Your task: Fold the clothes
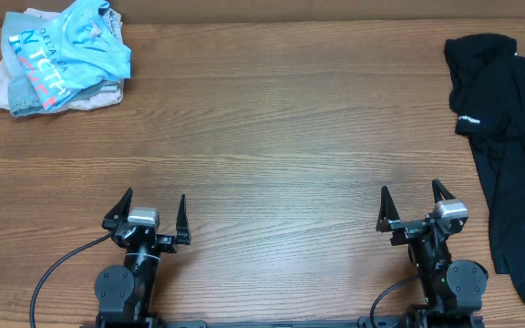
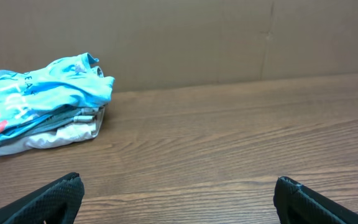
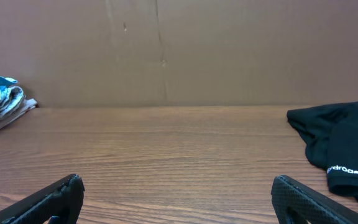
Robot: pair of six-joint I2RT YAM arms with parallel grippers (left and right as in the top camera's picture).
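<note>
One sky-blue T-shirt (image 1: 80,46), one black shirt (image 1: 513,137), some pale clothes (image 1: 7,89) of unclear number, one left gripper (image 1: 153,205), one right gripper (image 1: 411,196), one surface (image 1: 272,137).

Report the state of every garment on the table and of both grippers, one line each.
sky-blue T-shirt: crumpled, unfolded, lying on top of a pile at the far left corner.
pale garments: stacked under the sky-blue T-shirt, mostly covered.
black shirt: rumpled, unfolded, along the table's right side.
left gripper: open, empty, clear of the clothes.
right gripper: open, empty, near the black shirt but not touching it.
</note>
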